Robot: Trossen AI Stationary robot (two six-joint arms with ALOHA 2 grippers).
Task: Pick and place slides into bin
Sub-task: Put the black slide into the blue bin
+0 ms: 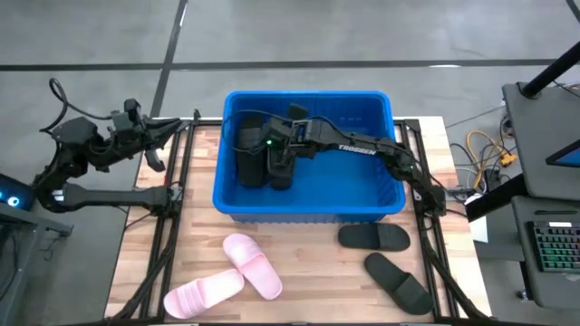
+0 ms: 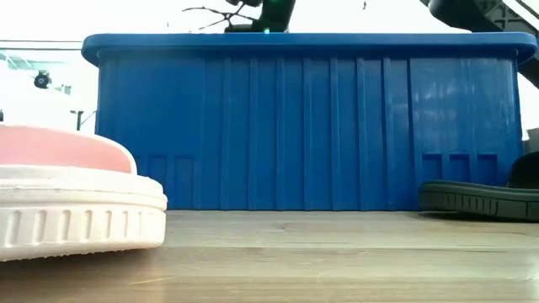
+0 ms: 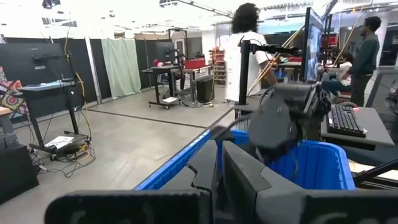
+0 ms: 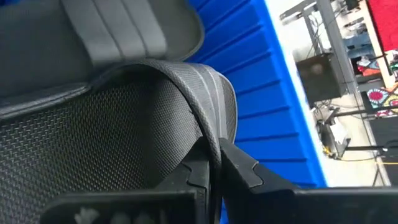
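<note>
The blue bin point(image 1: 308, 210) stands mid-table. My right gripper point(image 1: 272, 154) reaches into its left half from the right, shut on a black slide point(image 4: 93, 143). A second black slide point(image 1: 247, 149) sits in the bin beside it. Two pink slides point(image 1: 252, 264) point(image 1: 203, 295) lie on the table in front of the bin at the left, and two black slides point(image 1: 374, 237) point(image 1: 399, 282) at the right. My left gripper point(image 3: 217, 180) is shut on nothing, held level off the table's left edge. My right gripper pinches the held slide's wide strap at its edge point(image 4: 214, 134), one finger point(image 4: 198, 171) under the strap and one outside it. The fingers slant down into the bin from the table's right. Whether the sole rests on the bin's floor does not show.
The low view shows the bin's ribbed front wall point(image 2: 303, 126), a pink slide point(image 2: 76, 198) close at the left and a black one point(image 2: 480, 198) at the right. People and desks stand in the room beyond point(image 3: 249, 50). A keyboard and cables lie off the table's right point(image 1: 553, 244).
</note>
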